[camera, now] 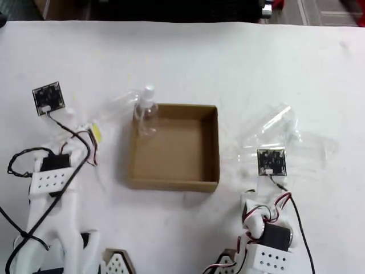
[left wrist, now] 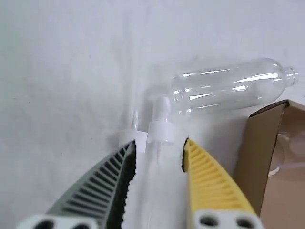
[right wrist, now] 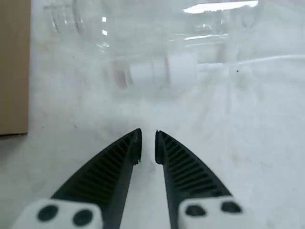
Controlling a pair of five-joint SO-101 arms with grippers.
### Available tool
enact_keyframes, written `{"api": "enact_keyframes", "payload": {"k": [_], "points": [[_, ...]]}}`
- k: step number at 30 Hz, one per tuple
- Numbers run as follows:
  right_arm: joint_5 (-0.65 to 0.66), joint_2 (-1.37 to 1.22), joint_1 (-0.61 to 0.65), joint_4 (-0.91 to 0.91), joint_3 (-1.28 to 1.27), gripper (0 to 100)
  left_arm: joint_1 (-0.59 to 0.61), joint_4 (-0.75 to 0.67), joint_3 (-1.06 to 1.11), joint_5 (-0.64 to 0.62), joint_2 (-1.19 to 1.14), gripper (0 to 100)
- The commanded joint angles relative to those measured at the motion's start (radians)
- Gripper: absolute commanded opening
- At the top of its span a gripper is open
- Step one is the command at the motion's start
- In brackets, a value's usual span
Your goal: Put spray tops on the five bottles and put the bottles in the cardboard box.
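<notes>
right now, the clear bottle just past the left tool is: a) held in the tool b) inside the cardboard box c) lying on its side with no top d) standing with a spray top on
c: the clear bottle lies on its side with a bare, open neck, outside the cardboard box and beyond the left tool.

right gripper (right wrist: 147, 138): narrow gap, holding nothing
spray top (right wrist: 162, 72): lying flat, ahead of the fingertips
bottle (right wrist: 143, 19): on its side beyond, possibly touching it
cardboard box (right wrist: 13, 67): wall beside bottle
</notes>
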State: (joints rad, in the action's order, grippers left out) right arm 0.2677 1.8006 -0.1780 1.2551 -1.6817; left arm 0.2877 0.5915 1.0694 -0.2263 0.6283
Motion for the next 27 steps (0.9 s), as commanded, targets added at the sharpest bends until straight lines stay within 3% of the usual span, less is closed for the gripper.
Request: {"api": "enact_keyframes", "payload": {"k": [1, 8, 12, 17, 21, 24, 27], "points": [[-0.002, 0.002, 0.002, -0.002, -0.009, 13.8, -0.01, -0.026, -0.003, -0.006, 0.007, 15], [-0.002, -0.001, -0.154, 0.007, -0.009, 52.4, -0.012, -0.026, -0.003, -0.006, 0.005, 15], [-0.002, -0.001, -0.189, 0.007, -0.009, 61.5, -0.012, -0.026, -0.003, -0.006, 0.005, 15], [0.002, -0.001, -0.182, 0.007, -0.009, 56.1, -0.012, -0.026, -0.003, -0.006, 0.005, 15], [0.008, -0.002, -0.137, 0.007, -0.009, 45.2, -0.012, -0.025, -0.003, -0.006, 0.005, 15], [0.008, -0.002, -0.064, 0.007, -0.009, 28.6, -0.012, -0.025, -0.003, -0.006, 0.005, 15], [0.008, -0.002, -0.048, 0.007, -0.009, 5.0, -0.012, -0.026, -0.003, -0.006, 0.007, 15]]}}
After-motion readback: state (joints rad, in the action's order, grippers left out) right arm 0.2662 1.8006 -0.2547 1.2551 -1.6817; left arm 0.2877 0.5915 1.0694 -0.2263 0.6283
